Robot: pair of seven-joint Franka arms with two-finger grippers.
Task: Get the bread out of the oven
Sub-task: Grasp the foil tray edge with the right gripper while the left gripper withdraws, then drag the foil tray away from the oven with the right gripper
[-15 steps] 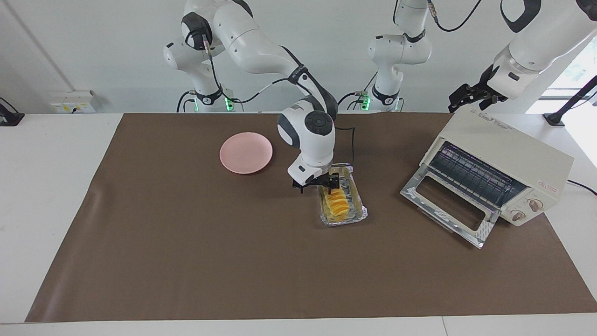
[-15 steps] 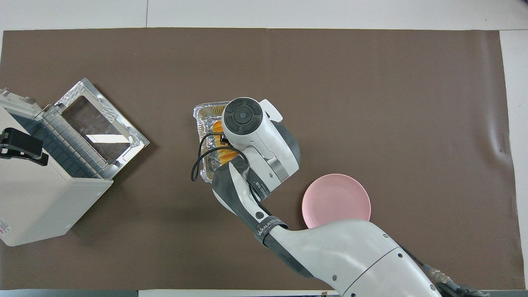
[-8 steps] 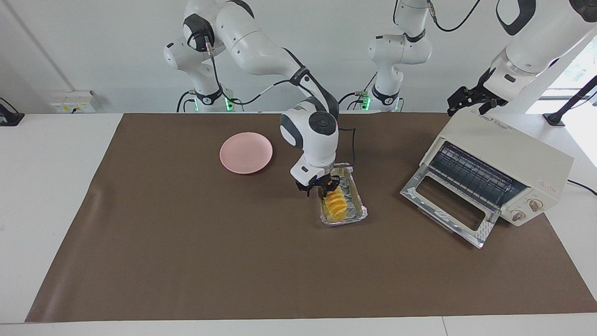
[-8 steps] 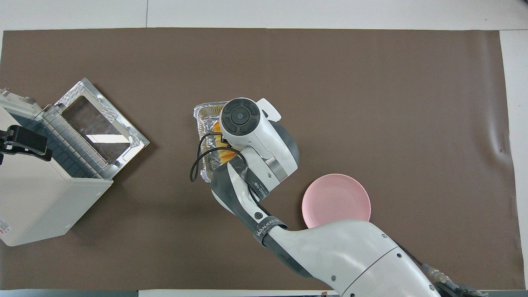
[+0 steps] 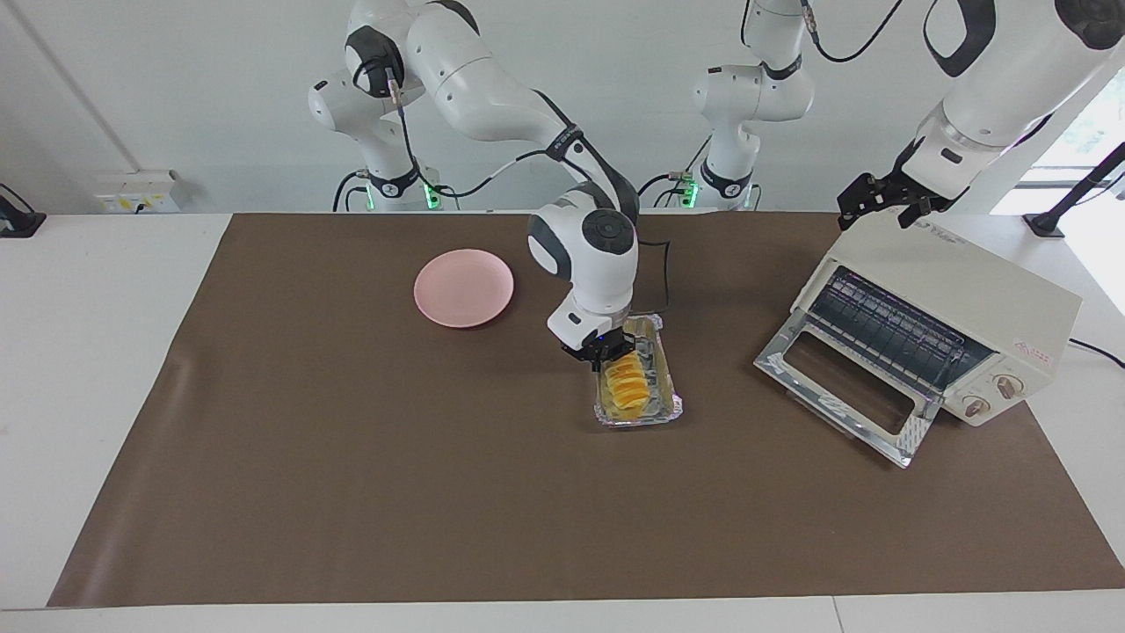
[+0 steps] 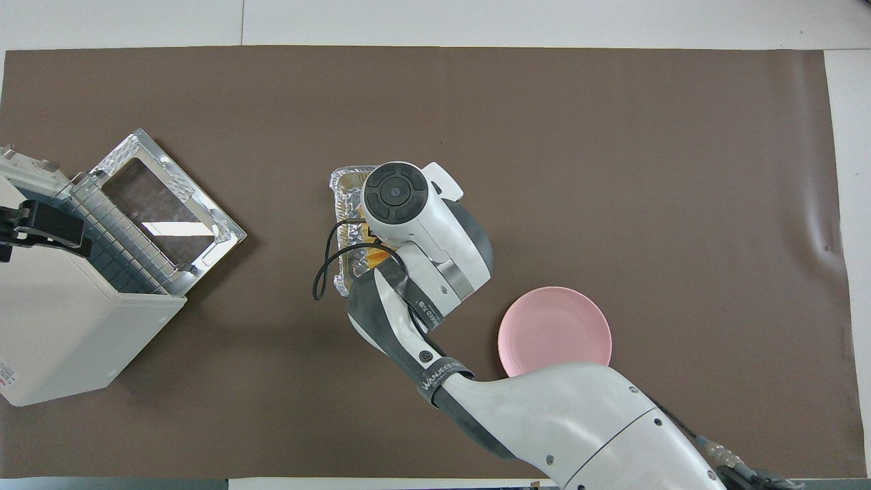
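Observation:
The bread point(image 5: 627, 388) lies in a silver foil tray point(image 5: 673, 403) on the brown mat at the middle of the table. My right gripper point(image 5: 606, 353) is down at the tray, its fingers closed on the thin foil rim. In the overhead view the right wrist covers the gripper and most of the bread, and only one side of the tray and a bit of the bread show. The oven point(image 5: 958, 290) stands at the left arm's end with its door point(image 5: 844, 389) folded down and its wire rack bare. My left gripper point(image 5: 881, 200) hovers open over the oven's top edge, and it also shows in the overhead view point(image 6: 42, 229).
A round pink plate point(image 5: 463, 287) lies on the mat toward the right arm's end, nearer to the robots than the tray; it also shows in the overhead view point(image 6: 554, 331). A black cable loops from the right wrist beside the tray.
My right gripper has come down and its fingers have closed on the tray's rim. The foil tray has slid a little toward the right arm's end. The left gripper has drifted slightly over the oven top.

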